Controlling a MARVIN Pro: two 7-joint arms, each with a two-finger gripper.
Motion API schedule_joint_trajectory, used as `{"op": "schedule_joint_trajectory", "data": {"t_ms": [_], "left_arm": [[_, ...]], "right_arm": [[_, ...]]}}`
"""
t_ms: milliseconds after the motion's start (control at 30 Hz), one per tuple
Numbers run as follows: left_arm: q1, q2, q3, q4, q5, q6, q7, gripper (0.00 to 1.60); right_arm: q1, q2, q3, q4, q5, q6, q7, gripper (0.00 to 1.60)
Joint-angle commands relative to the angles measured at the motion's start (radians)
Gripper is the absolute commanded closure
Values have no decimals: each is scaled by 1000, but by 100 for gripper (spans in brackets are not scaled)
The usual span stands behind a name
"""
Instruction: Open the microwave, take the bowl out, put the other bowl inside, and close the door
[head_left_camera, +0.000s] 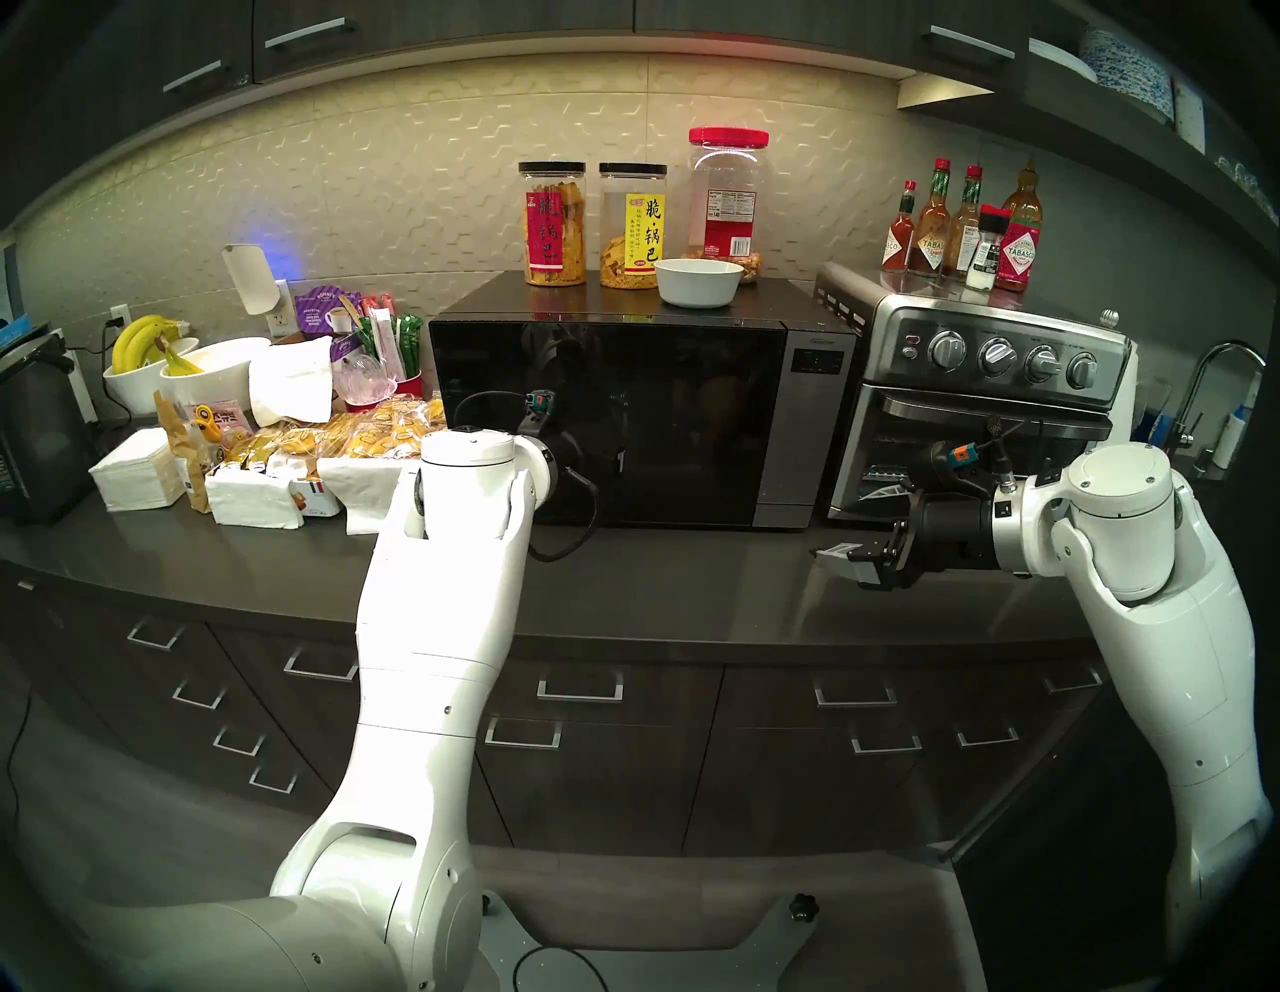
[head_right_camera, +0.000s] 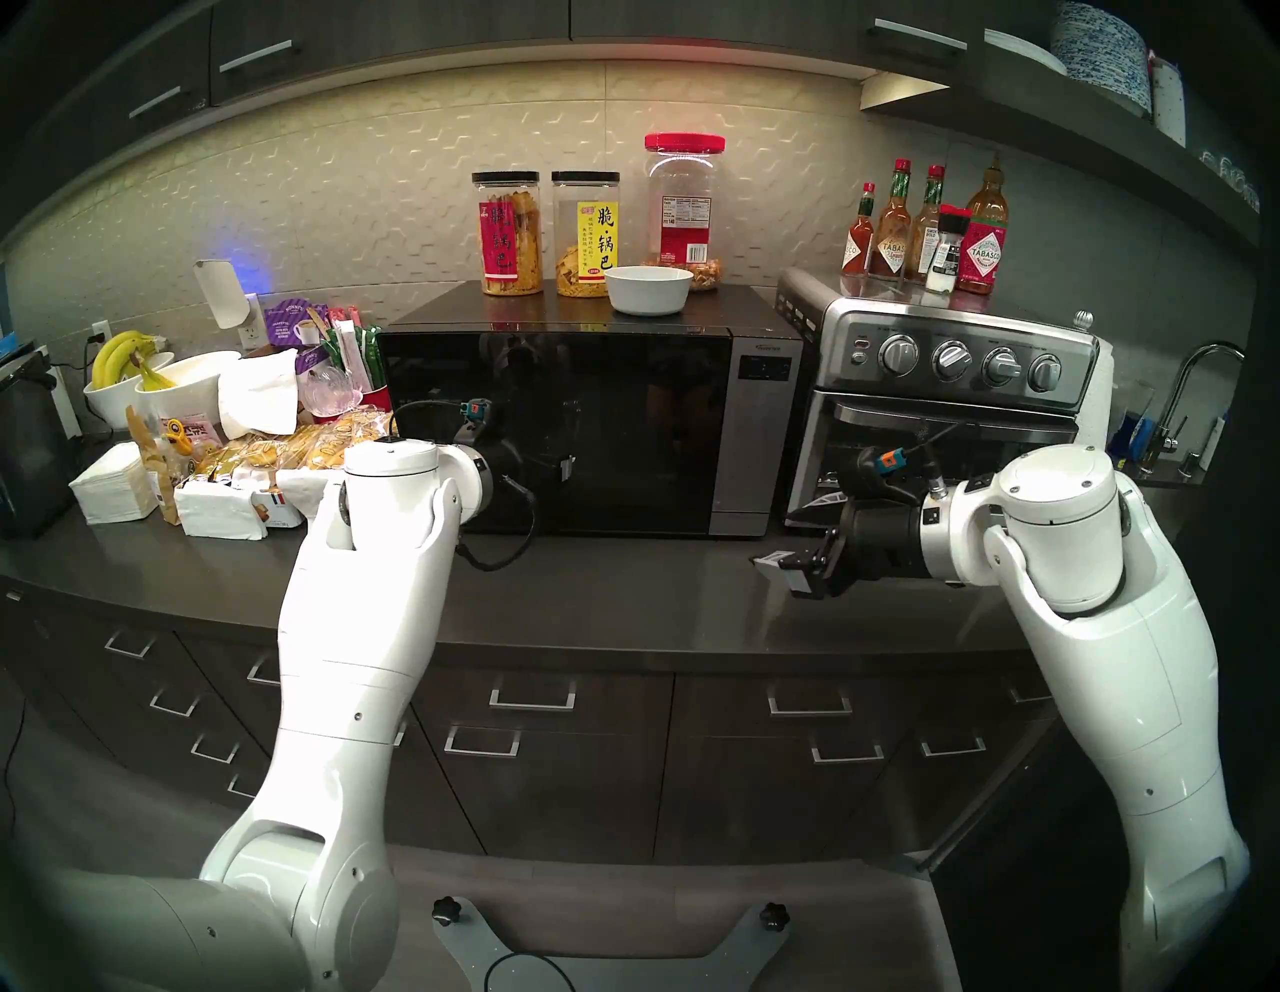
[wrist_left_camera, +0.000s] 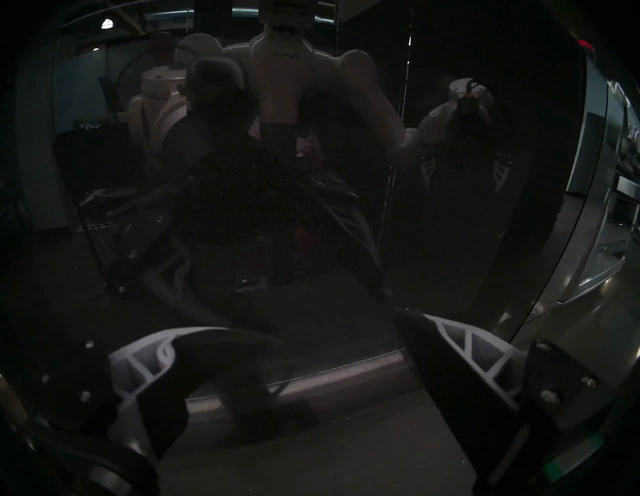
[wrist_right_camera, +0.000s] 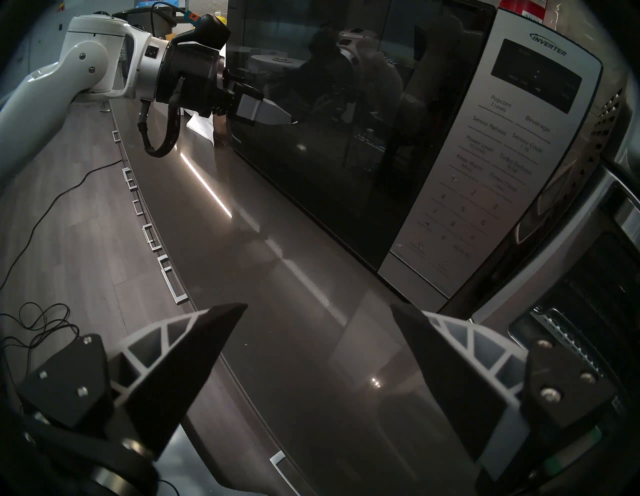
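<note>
The microwave (head_left_camera: 812, 443) stands on the counter with its black glass door (head_left_camera: 679, 415) closed. The white bowl (head_left_camera: 698, 282) sits on top of it, in front of the jars. My left gripper (wrist_right_camera: 289, 119) is open, and its fingertips touch the left part of the door (wrist_right_camera: 332, 145). In the left wrist view the fingers (wrist_left_camera: 446, 350) are spread against the dark glass. My right gripper (head_left_camera: 831, 558) hangs open and empty over the counter, in front of the microwave's right corner. The other bowl is not clearly visible; only a faint pinkish reflection shows in the glass.
A steel toaster oven (head_left_camera: 970, 415) stands right of the microwave, with sauce bottles (head_left_camera: 963, 235) on top. Three snack jars (head_left_camera: 627, 222) stand behind the white bowl. Bananas in bowls (head_left_camera: 159, 353), snack packs and napkins (head_left_camera: 135, 478) crowd the counter's left. A tap (head_left_camera: 1205, 388) is at far right.
</note>
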Motion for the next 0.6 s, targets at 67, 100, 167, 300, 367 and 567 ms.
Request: {"op": "schedule_joint_trajectory", "data": {"t_ms": [67,100,167,300,367,567], "left_arm": [[47,62,-40,-125,-51,18,-104,0],[66,70,-44,-146,-58,24,-121,0],[97,91,-48,-171,-64,29,-151,0],[167,128,-69,-230,-81,44,-210,0],[200,143,-80,-255,-92,51,-242,0],[306,208,-107,-356,-119,69,-357,0]], "right_arm": [[11,-1,4,-6,3,-3,1,0],[10,-1,4,-6,3,-3,1,0],[10,-1,4,-6,3,-3,0,0],[9,-1,4,-6,3,-3,0,0],[9,0,4,-6,3,-3,0,0],[8,0,3,-6,3,-3,-2,0]]}}
